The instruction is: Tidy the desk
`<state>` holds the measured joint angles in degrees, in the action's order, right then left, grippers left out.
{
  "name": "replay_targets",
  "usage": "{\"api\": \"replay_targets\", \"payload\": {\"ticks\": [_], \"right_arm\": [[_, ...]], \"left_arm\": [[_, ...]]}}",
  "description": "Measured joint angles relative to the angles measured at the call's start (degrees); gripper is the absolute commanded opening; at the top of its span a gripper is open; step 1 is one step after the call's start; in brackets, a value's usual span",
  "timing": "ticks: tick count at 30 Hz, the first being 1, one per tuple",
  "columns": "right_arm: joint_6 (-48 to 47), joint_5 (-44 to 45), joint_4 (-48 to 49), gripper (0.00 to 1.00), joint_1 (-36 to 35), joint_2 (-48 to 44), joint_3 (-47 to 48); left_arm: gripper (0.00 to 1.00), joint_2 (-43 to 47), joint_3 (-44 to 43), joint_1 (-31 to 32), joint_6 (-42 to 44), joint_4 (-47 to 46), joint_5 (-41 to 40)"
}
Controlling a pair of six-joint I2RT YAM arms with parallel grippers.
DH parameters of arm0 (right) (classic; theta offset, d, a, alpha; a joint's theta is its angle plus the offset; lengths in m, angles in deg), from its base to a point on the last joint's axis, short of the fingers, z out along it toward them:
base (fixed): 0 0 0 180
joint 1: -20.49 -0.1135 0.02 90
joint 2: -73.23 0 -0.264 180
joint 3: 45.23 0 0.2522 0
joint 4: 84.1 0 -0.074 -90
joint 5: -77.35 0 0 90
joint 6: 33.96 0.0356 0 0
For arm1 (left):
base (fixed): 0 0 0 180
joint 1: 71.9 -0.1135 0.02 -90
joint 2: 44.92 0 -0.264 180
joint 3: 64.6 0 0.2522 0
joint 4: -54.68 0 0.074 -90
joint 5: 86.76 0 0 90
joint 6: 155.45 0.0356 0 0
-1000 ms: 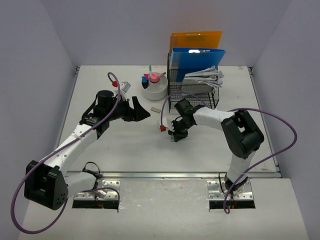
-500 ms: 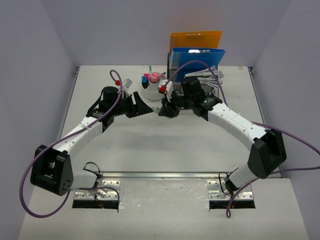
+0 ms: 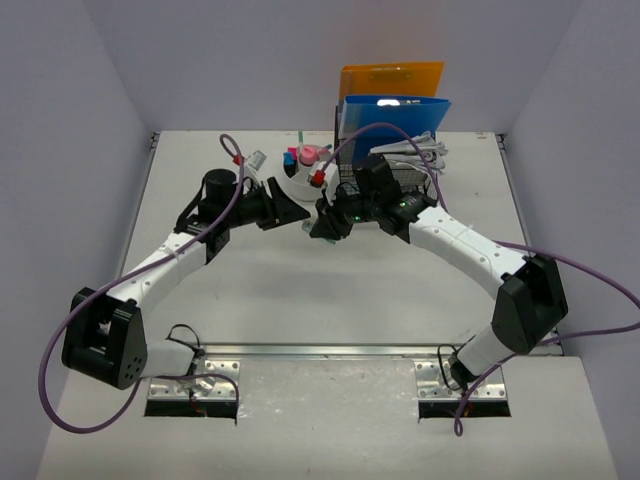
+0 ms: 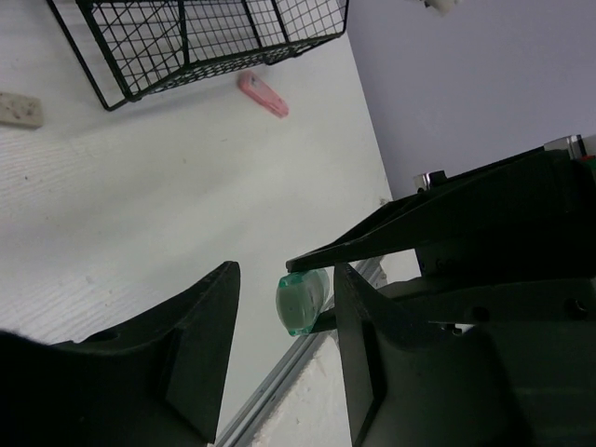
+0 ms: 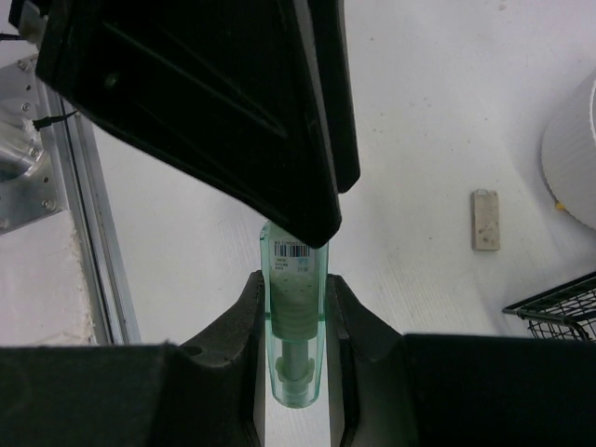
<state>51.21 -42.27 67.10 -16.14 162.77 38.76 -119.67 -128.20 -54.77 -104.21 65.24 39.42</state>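
Handover lined up

The right pincer (image 5: 296, 279) is clamped on the green tube (image 5: 296, 321), held above the worktop (image 3: 300, 290) near its far middle. The tube's long axis points at the left pincer (image 4: 284, 270), whose fingers stand apart around its tip, seemingly not touching.

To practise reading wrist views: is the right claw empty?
No, the right claw is clamped on a green tube.

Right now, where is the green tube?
In the right wrist view the green tube is clamped in the right gripper, its far end inside the open left gripper, above the desk near the white cup.
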Motion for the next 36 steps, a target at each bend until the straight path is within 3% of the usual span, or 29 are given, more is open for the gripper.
{"api": "replay_targets", "payload": {"ticks": [6, 11, 13, 14, 16, 17, 20, 23, 28, 33, 36], "right_arm": [[0.5, 0.9, 0.3, 0.00, -0.2, 0.5, 0.9], [0.6, 1.0, 0.7, 0.03, -0.4, 0.6, 1.3], [0.6, 1.2, 0.7, 0.37, -0.6, 0.7, 1.3], [0.5, 1.3, 0.7, 0.41, -0.7, 0.8, 1.3], [0.7, 1.6, 0.8, 0.72, -0.7, 0.9, 1.3], [0.5, 2.0, 0.7, 0.81, -0.7, 0.9, 1.3], [0.4, 4.2, 0.6, 0.92, -0.5, 0.8, 1.1], [1.7, 6.8, 0.5, 0.93, 1.5, -1.1, -1.3], [6.2, 10.7, 1.2, 0.85, 11.2, -9.8, -11.3], [6.4, 15.3, 1.1, 0.62, 20.2, -19.3, -21.9], [4.5, 17.8, 1.2, 0.59, 22.2, -24.1, -27.8]], "left_arm": [[0.38, -0.4, 0.8, 1.4, -0.6, -0.5, 1.0], [0.13, -1.4, 0.8, 1.9, -0.9, -0.9, 1.8], [0.01, -1.8, 0.8, 1.9, -1.4, -1.5, 2.3], [0.00, -2.0, 0.7, 2.0, -1.7, -1.7, 2.3], [0.00, -2.6, 0.6, 1.9, -1.7, -1.8, 2.1], [0.00, -3.0, 0.5, 1.9, -1.5, -1.6, 1.8], [0.00, -4.9, -1.7, 1.6, 1.2, 0.8, -0.6], [0.00, -7.8, -7.6, 1.5, 5.8, 2.7, -6.7], [0.00, -12.0, -16.0, 1.2, 13.8, 0.6, -20.2], [0.00, -18.1, -21.5, 1.1, 16.9, -2.2, -27.3], [0.00, -22.3, -24.0, 1.1, 18.0, -3.4, -30.3]]}}
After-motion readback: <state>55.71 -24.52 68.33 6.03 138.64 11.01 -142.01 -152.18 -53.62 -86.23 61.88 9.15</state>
